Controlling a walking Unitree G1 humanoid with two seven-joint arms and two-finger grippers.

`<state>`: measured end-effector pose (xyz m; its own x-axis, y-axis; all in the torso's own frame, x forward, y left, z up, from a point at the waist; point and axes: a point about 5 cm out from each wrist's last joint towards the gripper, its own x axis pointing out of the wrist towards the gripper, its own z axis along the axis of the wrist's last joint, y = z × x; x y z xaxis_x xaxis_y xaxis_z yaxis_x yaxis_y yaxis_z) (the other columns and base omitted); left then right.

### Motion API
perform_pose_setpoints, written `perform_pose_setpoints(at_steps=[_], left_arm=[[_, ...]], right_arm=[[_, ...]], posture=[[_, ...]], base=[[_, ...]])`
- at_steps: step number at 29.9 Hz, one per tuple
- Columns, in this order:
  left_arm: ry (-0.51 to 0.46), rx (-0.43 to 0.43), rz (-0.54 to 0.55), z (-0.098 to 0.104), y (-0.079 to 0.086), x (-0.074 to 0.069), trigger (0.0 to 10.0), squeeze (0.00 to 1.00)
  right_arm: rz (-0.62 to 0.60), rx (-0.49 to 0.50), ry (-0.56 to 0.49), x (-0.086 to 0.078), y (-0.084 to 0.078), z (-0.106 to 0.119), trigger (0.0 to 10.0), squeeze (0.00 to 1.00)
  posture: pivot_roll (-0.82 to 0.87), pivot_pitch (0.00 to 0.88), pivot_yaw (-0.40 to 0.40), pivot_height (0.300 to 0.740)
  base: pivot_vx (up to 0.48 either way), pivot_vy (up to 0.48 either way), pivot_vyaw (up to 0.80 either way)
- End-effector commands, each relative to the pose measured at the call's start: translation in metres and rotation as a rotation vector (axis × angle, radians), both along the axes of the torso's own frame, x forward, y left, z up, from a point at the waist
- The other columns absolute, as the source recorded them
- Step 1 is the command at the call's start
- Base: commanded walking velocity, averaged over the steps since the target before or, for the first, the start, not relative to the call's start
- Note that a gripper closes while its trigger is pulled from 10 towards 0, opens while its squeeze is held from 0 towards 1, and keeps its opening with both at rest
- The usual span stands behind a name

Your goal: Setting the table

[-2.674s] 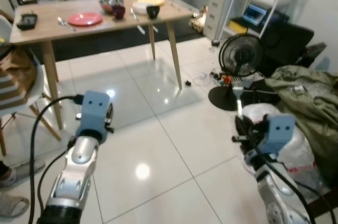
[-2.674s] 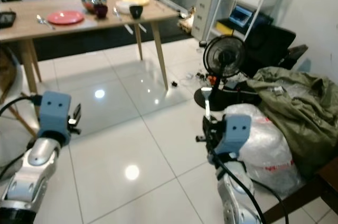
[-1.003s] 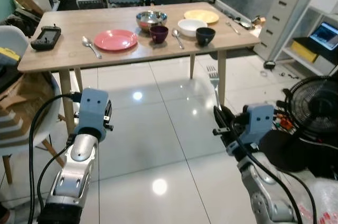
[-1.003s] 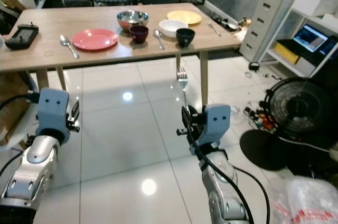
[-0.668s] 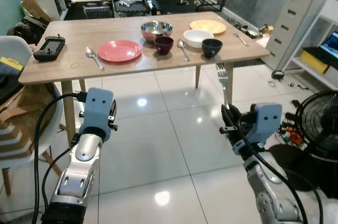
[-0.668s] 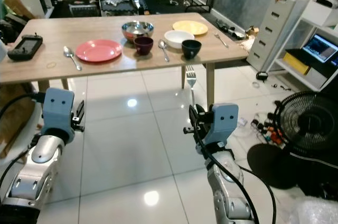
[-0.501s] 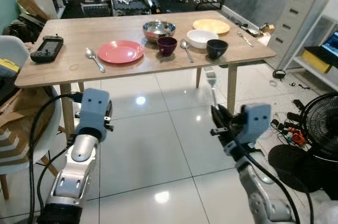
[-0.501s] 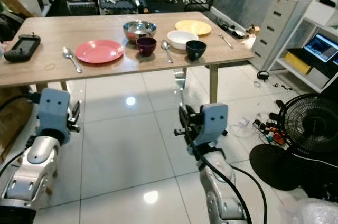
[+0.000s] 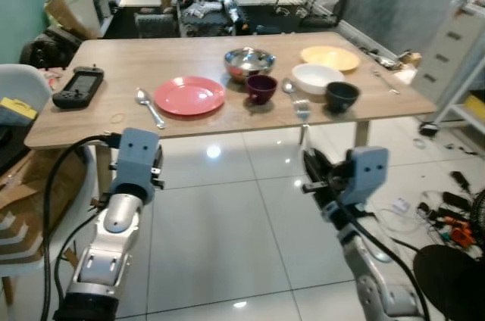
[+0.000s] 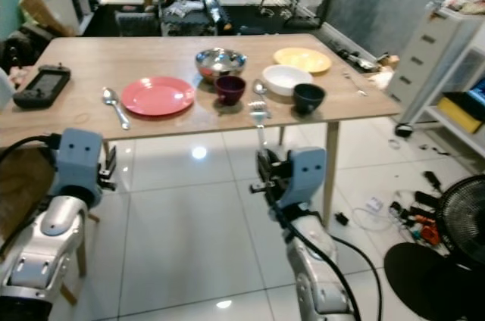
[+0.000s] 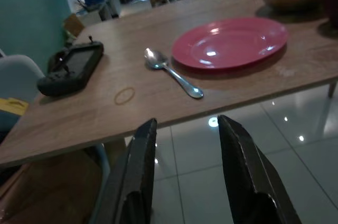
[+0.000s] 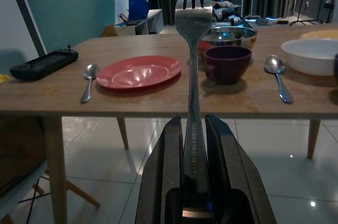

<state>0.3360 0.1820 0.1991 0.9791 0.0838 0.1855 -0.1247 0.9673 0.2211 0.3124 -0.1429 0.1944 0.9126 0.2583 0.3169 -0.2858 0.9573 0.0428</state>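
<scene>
- Right claw (image 12: 193, 145): pinching the handle of a silver metal fork (image 12: 193, 49), held upright, tines up, short of the light wooden table (image 10: 68, 120).
- Left claw (image 11: 187, 150): spread, holding nothing, near the table edge.
- On the table: round pink plate (image 10: 158, 95), steel spoon (image 10: 115, 105) beside it.

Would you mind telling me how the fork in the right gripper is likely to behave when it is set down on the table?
The fork looks like polished metal, so probably stiff and rather slippery. The right gripper pinches only its lower handle, with the tines standing upright well above, so it may pivot if bumped. Being flat, it should lie on the table without rolling.
</scene>
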Motion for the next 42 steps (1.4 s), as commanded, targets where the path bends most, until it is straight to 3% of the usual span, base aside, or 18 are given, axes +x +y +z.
perform_pose_setpoints(at_steps=[1, 15, 24, 42], left_arm=[[0.018, 0.005, -0.009, -0.005, -0.003, 0.0, 10.0, 0.0], [0.02, 0.008, -0.008, -0.005, -0.003, -0.002, 10.0, 0.0], [0.023, 0.014, -0.01, -0.006, -0.002, -0.003, 10.0, 0.0], [0.034, 0.025, -0.04, -0.009, -0.005, -0.006, 10.0, 0.0]], right_arm=[[-0.031, 0.005, 0.017, 0.0, -0.008, -0.005, 10.0, 0.0], [-0.038, 0.007, 0.016, 0.0, -0.008, -0.004, 10.0, 0.0], [-0.114, -0.04, 0.024, 0.002, -0.017, -0.007, 10.0, 0.0], [-0.149, -0.073, 0.019, 0.002, -0.026, -0.008, 10.0, 0.0]], posture=[[0.08, 0.082, 0.064, 0.74], [0.08, 0.09, 0.066, 0.74], [0.08, 0.094, 0.065, 0.74], [0.08, 0.1, 0.062, 0.74]], base=[[0.465, 0.0, 0.0], [0.464, 0.0, 0.0], [0.465, 0.0, 0.0], [0.4, 0.0, 0.0]])
